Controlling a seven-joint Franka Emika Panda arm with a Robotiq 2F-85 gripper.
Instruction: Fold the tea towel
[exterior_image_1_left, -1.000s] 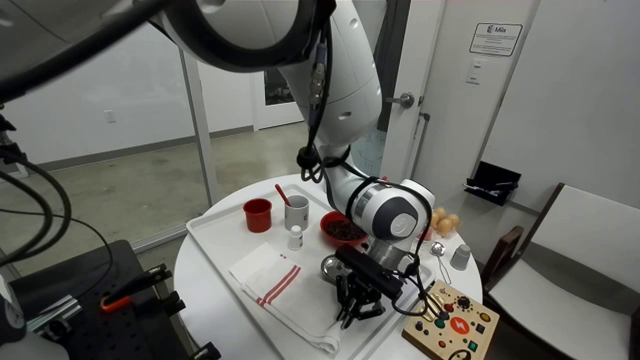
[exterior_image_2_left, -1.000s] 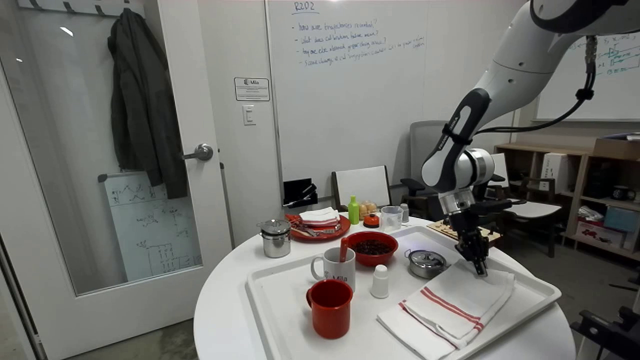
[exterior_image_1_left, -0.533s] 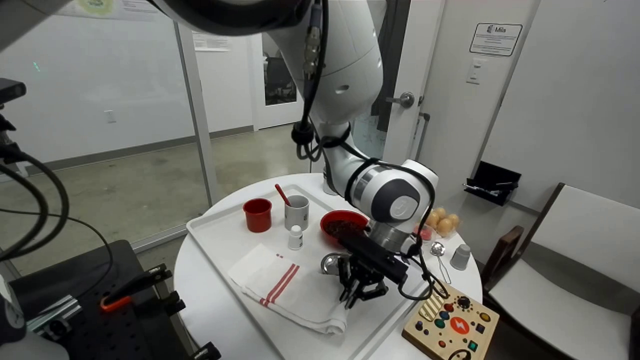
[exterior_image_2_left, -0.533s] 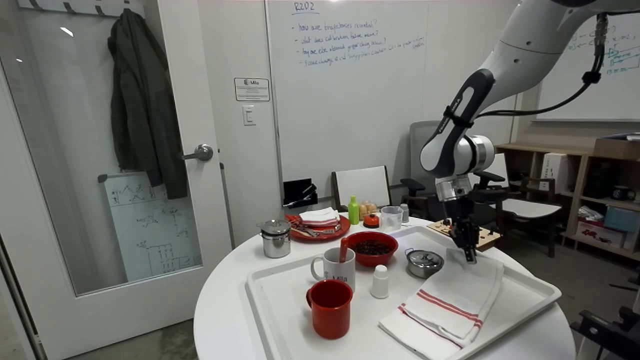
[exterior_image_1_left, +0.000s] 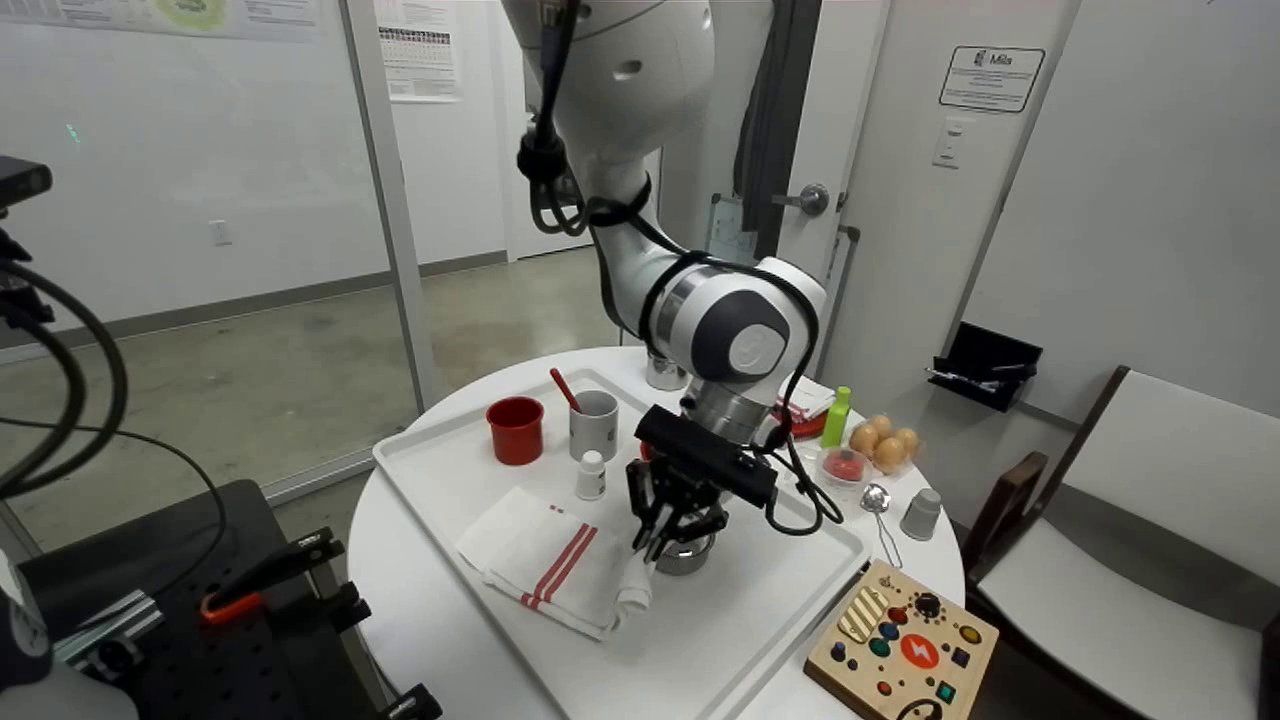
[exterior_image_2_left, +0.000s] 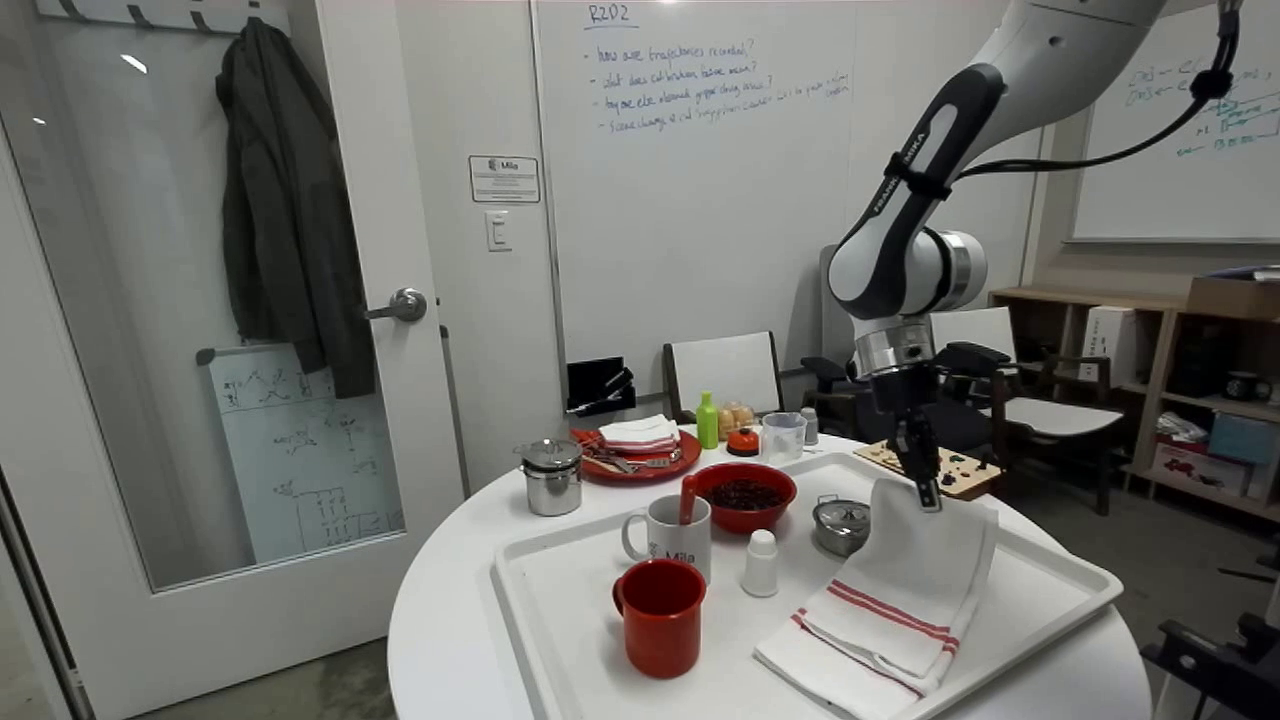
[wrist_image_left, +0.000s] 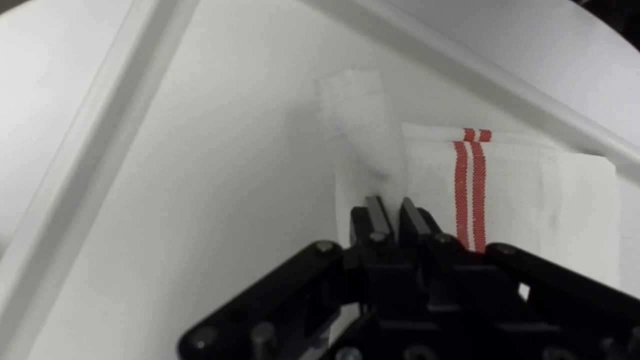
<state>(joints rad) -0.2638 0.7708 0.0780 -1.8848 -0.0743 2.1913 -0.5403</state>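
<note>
The tea towel (exterior_image_1_left: 560, 560) is a white cloth with narrow red stripes, lying partly folded on a white tray (exterior_image_1_left: 740, 620). It also shows in an exterior view (exterior_image_2_left: 885, 590) and in the wrist view (wrist_image_left: 515, 190). My gripper (exterior_image_1_left: 650, 545) is shut on the towel's unstriped end and holds it raised above the tray, so that end bends up. In an exterior view the fingertips (exterior_image_2_left: 930, 497) pinch the raised edge. In the wrist view the fingers (wrist_image_left: 390, 205) are nearly together with cloth between them, and a narrow strip of cloth sticks out beyond them.
A lidded metal pot (exterior_image_2_left: 841, 525) stands close beside the lifted towel. A white shaker (exterior_image_2_left: 760, 565), a red mug (exterior_image_2_left: 660, 617), a white mug (exterior_image_2_left: 690, 540) and a red bowl (exterior_image_2_left: 745, 500) stand on the tray. A wooden button board (exterior_image_1_left: 905, 640) lies beside it.
My gripper has risen and moved toward the striped part with the towel's end in it. The unstriped end has lifted off the tray and come nearer the stripes.
</note>
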